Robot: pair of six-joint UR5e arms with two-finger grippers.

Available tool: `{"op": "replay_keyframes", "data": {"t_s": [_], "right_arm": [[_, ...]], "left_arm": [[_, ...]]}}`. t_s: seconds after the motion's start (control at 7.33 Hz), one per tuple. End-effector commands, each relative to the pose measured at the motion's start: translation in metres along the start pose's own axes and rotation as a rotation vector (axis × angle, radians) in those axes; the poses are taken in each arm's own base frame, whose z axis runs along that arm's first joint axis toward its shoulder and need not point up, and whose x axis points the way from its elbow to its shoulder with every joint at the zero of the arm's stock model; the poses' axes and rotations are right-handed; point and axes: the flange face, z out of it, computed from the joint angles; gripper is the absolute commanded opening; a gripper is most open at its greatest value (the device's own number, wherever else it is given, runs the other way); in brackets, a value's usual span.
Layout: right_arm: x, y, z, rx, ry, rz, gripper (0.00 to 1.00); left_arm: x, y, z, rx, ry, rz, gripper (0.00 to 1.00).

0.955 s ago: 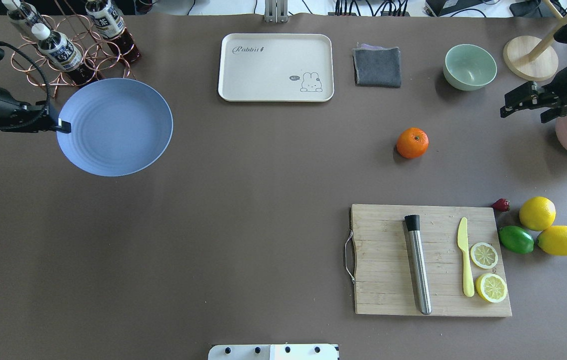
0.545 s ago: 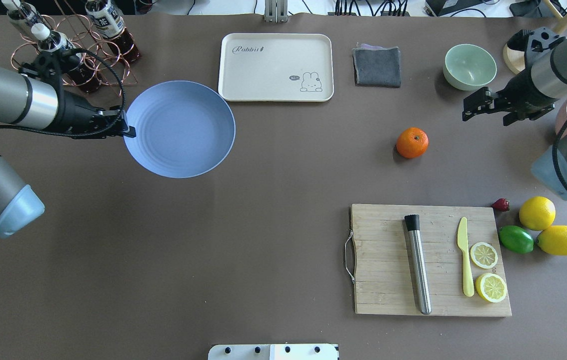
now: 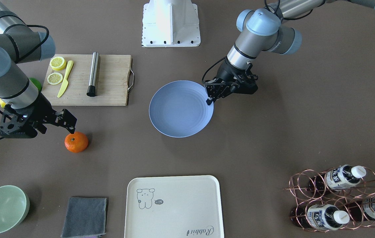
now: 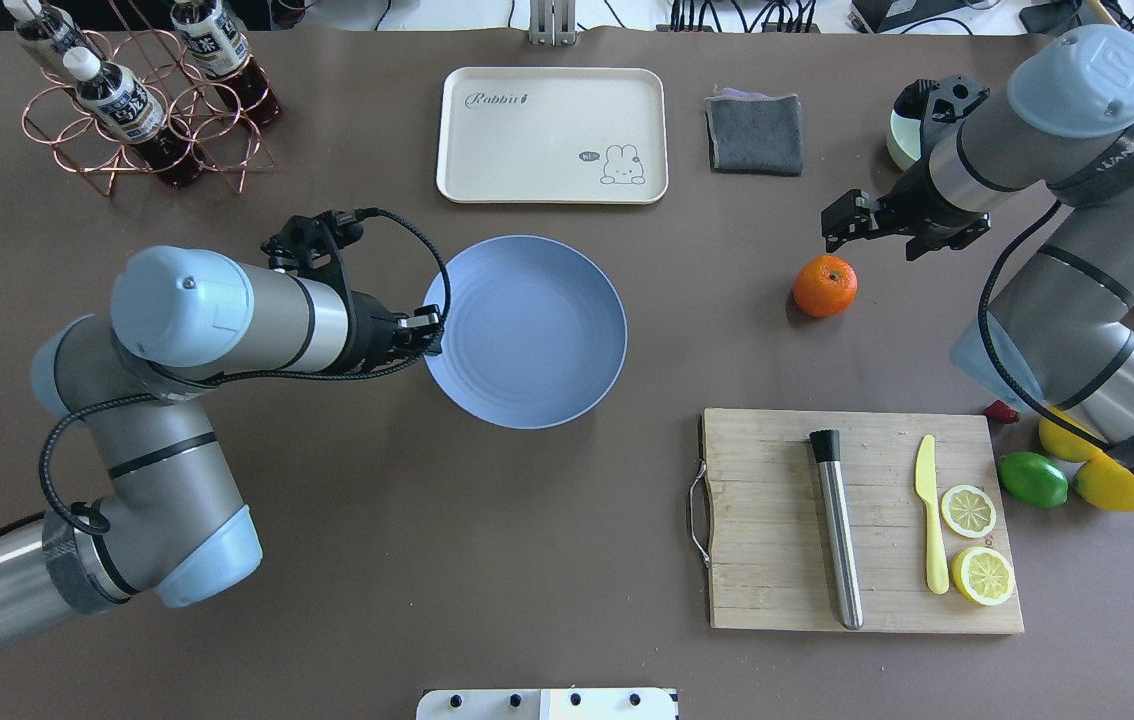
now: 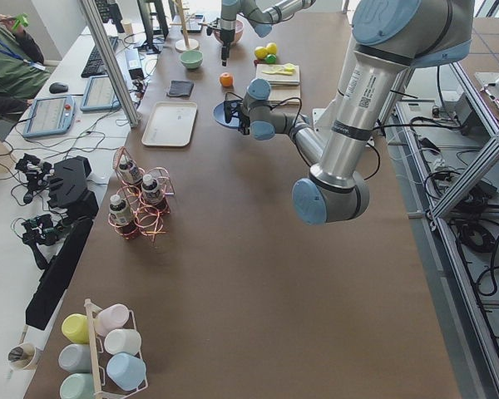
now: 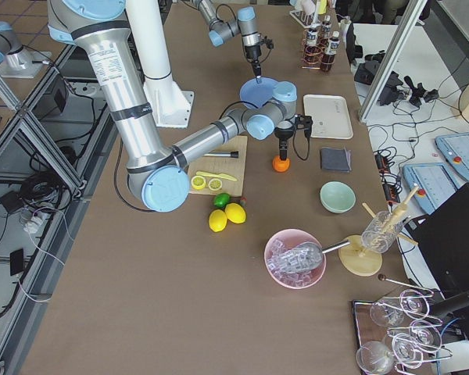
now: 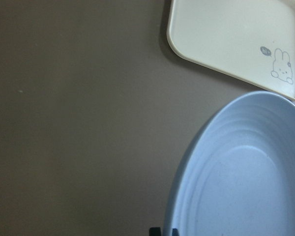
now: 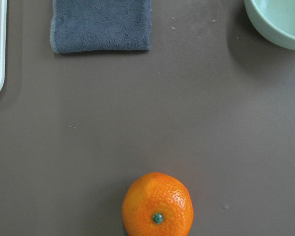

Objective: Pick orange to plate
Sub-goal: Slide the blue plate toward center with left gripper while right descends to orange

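**Count.** There is one orange (image 4: 824,286), one plate (image 4: 537,340), one cream tray (image 4: 552,135), one grey cloth (image 4: 754,132) and one mint bowl (image 3: 2,208). One cutting board (image 4: 777,520) carries one steel rod (image 4: 837,530), one yellow knife (image 4: 930,520) and two lemon slices (image 4: 968,510). Beside the board lie two whole lemons (image 6: 235,212) and one lime (image 4: 1032,479). One copper rack (image 4: 142,130) holds three bottles (image 4: 112,95).

**Arms.** The left arm is folded at the elbow, its forearm reaching toward mid-table. The left gripper (image 4: 435,335) is pinched onto the plate's rim on the robot's left side. Whether the plate rests on the table cannot be told. The right arm bends in from the table's right end, wrist pointing down. The right gripper (image 4: 872,236) hangs above the orange with its fingers spread, not touching the fruit.

**Task things.** The orange sits on the bare table between the cloth and the cutting board, well apart from the plate.

**Change.** One second ago the plate was beside the bottle rack. It now lies mid-table in front of the tray. The right gripper has come from the table's right edge to the orange, which has not moved.
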Motion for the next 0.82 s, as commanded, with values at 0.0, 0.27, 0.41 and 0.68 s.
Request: {"op": "replay_keyframes", "data": {"t_s": [0.0,0.27,0.41,0.68], "right_arm": [[-0.009,-0.003,0.016,-0.005,0.013,-0.006,1.0],[-0.003,-0.004,0.038,0.005,0.019,-0.017,1.0],[-0.004,-0.004,0.039,0.004,0.017,-0.019,1.0],[-0.012,0.006,0.05,-0.009,0.023,-0.035,1.0]], "left_arm": [[0.016,0.032,0.041,0.038,-0.023,-0.034,0.0],[0.015,0.046,0.057,0.064,-0.033,-0.059,0.0],[0.011,0.048,0.063,0.066,-0.047,-0.083,0.99],[0.012,0.06,0.067,0.11,-0.033,-0.07,0.98]]}}
